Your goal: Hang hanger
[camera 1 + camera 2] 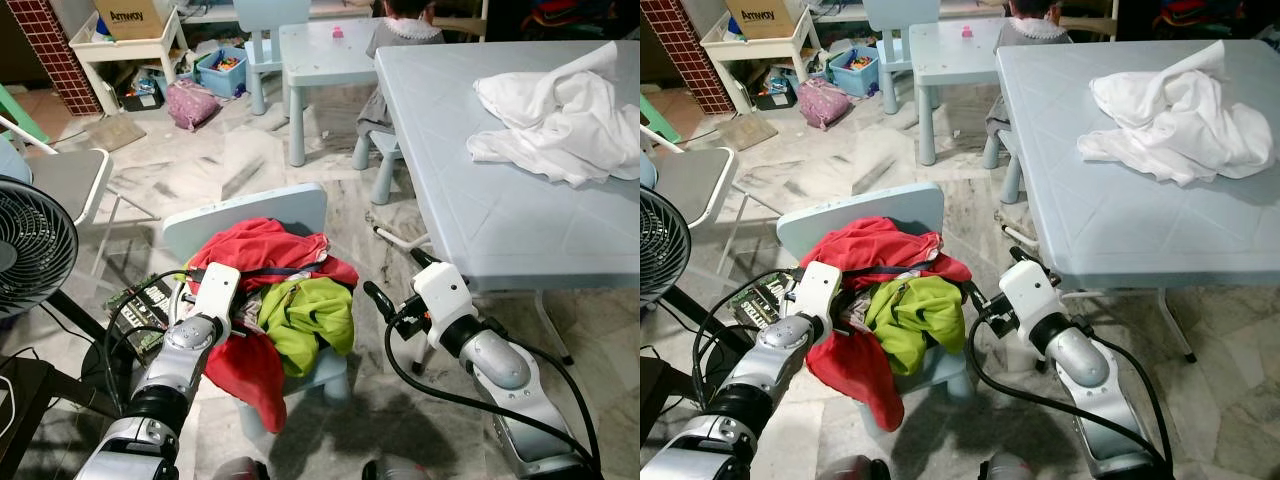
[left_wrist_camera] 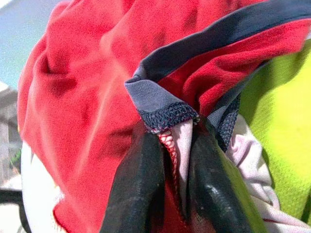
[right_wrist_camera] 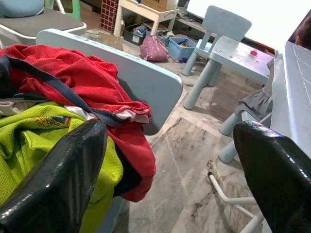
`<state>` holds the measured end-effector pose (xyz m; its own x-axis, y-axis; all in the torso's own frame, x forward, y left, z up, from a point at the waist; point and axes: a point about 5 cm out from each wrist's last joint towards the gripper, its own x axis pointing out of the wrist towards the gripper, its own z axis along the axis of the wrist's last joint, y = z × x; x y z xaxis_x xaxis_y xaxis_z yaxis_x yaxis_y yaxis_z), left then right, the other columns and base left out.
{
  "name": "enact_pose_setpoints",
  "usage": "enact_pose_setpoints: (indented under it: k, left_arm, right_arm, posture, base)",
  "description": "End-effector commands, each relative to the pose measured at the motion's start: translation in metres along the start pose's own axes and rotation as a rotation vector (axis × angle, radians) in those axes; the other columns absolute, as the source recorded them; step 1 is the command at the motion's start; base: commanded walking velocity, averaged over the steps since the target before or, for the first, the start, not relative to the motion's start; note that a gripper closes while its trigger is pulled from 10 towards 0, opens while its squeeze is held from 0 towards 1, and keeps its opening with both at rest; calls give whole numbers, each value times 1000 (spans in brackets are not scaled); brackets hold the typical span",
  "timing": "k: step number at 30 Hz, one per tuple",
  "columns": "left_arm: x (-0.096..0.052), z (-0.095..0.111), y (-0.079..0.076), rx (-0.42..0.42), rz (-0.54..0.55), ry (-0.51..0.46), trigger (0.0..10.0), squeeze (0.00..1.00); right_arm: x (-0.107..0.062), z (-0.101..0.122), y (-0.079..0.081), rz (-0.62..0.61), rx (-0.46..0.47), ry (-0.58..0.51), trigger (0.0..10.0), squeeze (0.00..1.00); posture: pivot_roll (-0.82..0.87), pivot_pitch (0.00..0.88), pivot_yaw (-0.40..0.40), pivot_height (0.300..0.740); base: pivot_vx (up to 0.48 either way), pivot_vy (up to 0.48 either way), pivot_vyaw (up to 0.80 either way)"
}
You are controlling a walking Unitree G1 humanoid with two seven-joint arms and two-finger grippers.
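The left gripper [image 2: 170,194] pinches the navy-trimmed collar of the red jersey [image 1: 262,250], heaped with a lime shirt [image 1: 310,312] on the small chair [image 1: 250,215]. Soft, limp cloth: hold the stitched hem. No hanger is visible. The right gripper [image 1: 390,285] hovers wide open, empty.

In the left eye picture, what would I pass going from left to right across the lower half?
Black fan → left tool at the clothes → red garment → yellow-green garment → right tool, open → pale blue table.
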<state>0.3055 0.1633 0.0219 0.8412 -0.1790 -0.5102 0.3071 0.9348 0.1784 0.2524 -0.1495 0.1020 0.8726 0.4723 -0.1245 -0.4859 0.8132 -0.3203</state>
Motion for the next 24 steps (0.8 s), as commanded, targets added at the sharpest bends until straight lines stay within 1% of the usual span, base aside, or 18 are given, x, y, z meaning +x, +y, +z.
enact_pose_setpoints:
  k: [1, 4, 7, 8, 9, 10, 11, 12, 13, 15, 18, 21, 24]
  left_arm:
    - [1, 6, 1, 42, -7, -9, 10000, 1000]
    - [2, 11, 0, 44, -17, -29, 10000, 1000]
    - [1, 19, -6, 31, -43, -57, 10000, 1000]
    - [0, 19, -10, 32, -59, -52, 10000, 1000]
    - [0, 19, -10, 32, -59, -52, 10000, 1000]
    - [-3, 17, -17, 46, -88, -41, 10000, 1000]
    - [-4, 16, -20, 50, -97, -37, 10000, 1000]
    - [-7, 12, -25, 50, -115, -15, 10000, 1000]
    - [-8, 10, -27, 48, -119, -7, 10000, 1000]
    - [-12, 5, -29, 53, -111, 21, 10000, 1000]
    - [-17, 1, -29, 47, -70, 47, 10000, 1000]
    - [-20, -1, -29, 12, -43, 60, 10000, 1000]
    - [-21, -3, -32, 18, -49, 78, 10000, 1000]
  right_arm:
    - [1, 1, -1, 3, -9, -3, 10000, 0]
    - [1, 1, -1, -1, -10, -2, 10000, 0]
    - [1, 0, -1, -2, -7, -2, 10000, 0]
    - [1, 0, 0, 0, -6, -3, 10000, 0]
    - [1, 0, 0, 0, -6, -3, 10000, 0]
    - [2, 0, 1, 2, -6, -4, 10000, 0]
    - [2, 0, 1, 3, -5, -4, 10000, 0]
    - [2, 0, 1, 4, -5, -4, 10000, 0]
    - [2, 0, 1, 4, -5, -4, 10000, 0]
    - [3, 0, 0, 6, -4, -4, 10000, 0]
    - [3, 0, -1, 7, -5, -4, 10000, 0]
    - [4, -1, 0, 9, -6, -1, 10000, 0]
    - [4, -1, 0, 13, -8, -1, 10000, 0]
  posture:
    - [-116, 45, 12, 740]
    - [-123, 42, 15, 740]
    - [-118, 44, 16, 740]
    - [-118, 44, 16, 740]
    - [-118, 44, 16, 740]
    - [-118, 44, 16, 740]
    - [-118, 44, 16, 740]
    - [-118, 44, 16, 740]
    - [-107, 46, 17, 740]
    - [-107, 46, 17, 740]
    - [-107, 46, 17, 740]
    - [-98, 44, 19, 740]
    - [-97, 43, 18, 740]
  base:
    - [0, 0, 0]
    - [0, 0, 0]
    - [0, 0, 0]
    - [0, 0, 0]
    - [0, 0, 0]
    - [0, 0, 0]
    - [0, 0, 0]
    - [0, 0, 0]
    - [0, 0, 0]
    - [0, 0, 0]
    - [0, 0, 0]
    - [0, 0, 0]
    - [0, 0, 0]
